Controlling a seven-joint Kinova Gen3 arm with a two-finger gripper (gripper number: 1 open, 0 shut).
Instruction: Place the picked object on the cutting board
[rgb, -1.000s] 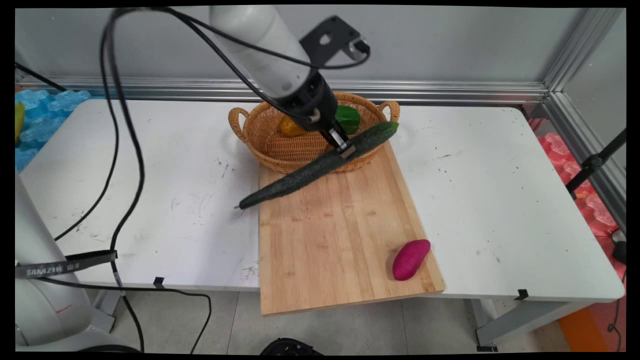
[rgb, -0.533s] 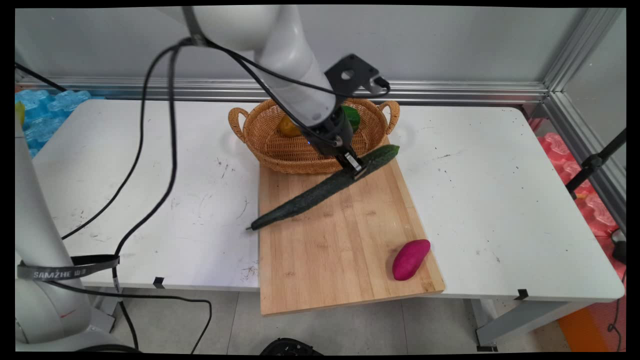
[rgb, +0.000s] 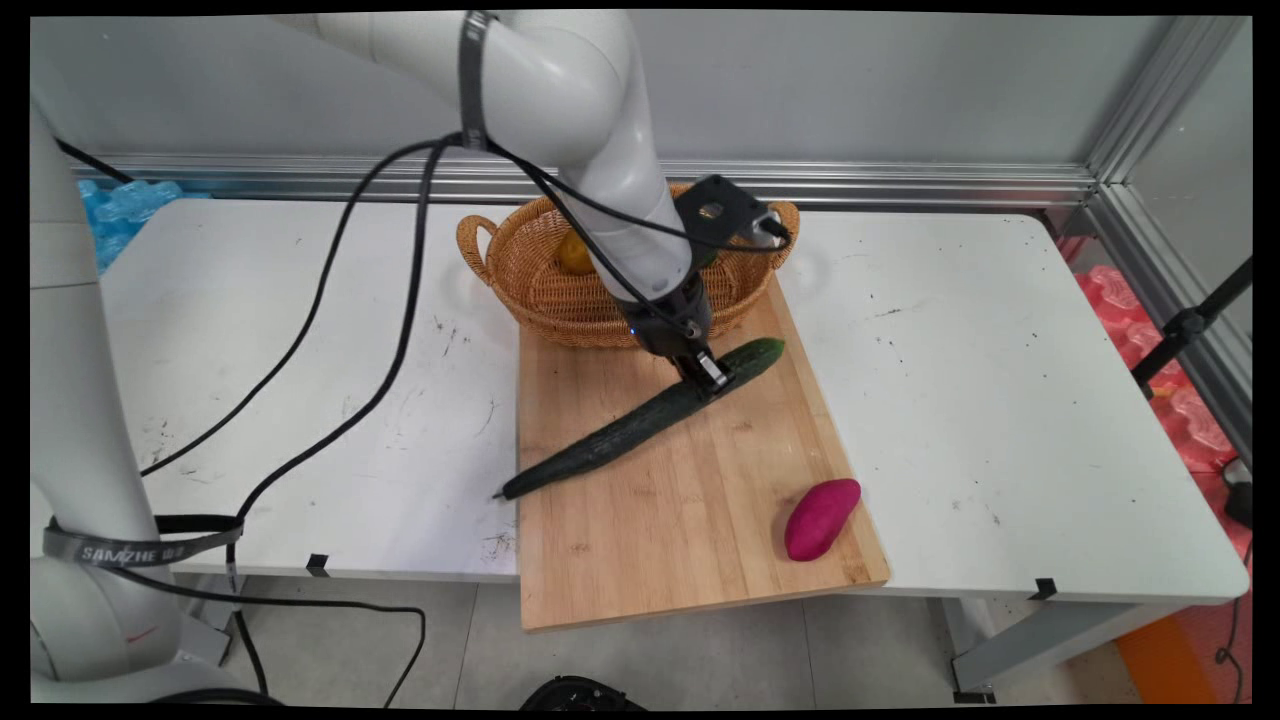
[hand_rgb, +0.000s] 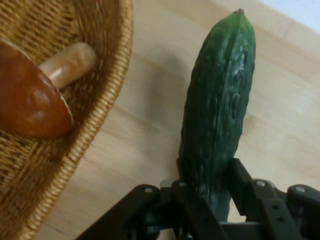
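Where the cucumber lies, its long axis runs diagonally over the cutting board, thick end up toward the wicker basket, thin tip just past the board's left edge over the table. Gripper clamped across it, off-centre toward the thick end. Purple sweet potato well apart, near the board's front right corner.

"SAMZHE", probably, on cable strap
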